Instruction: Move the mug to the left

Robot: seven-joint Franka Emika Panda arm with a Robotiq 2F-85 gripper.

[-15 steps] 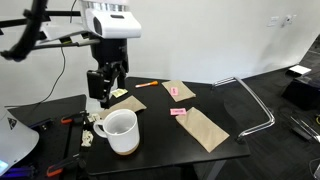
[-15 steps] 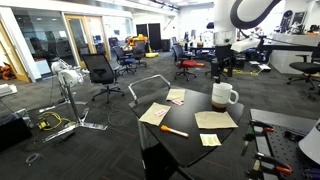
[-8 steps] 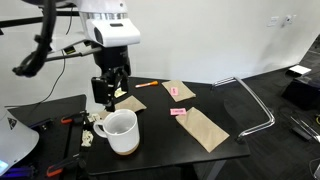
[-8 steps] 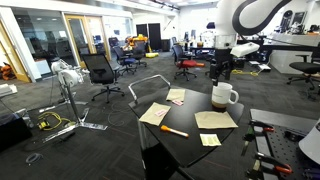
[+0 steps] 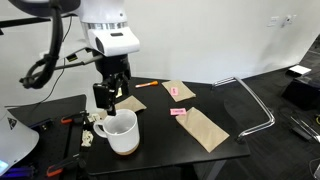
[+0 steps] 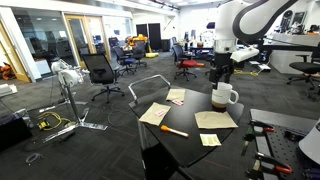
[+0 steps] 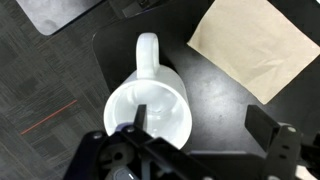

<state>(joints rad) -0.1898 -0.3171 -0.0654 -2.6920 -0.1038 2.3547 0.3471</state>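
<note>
The pincer (image 7: 200, 128) enters from the lower edge of the wrist view and points straight down. Its jaws are spread wide and hold nothing. One finger (image 7: 139, 118) hangs over the bowl of the mug (image 7: 150, 100); the other is over the bare desk (image 7: 225, 110) to the right. The mug stands upright with its handle toward the top of the frame. A brown paper packet (image 7: 255, 48) lies at upper right. In an exterior view the mug (image 5: 121, 131) stands at lower left of the desk, with the pincer (image 5: 109, 98) just above and behind it. Compared with one second ago, the arm has descended toward the mug. The mug has not moved.
</note>
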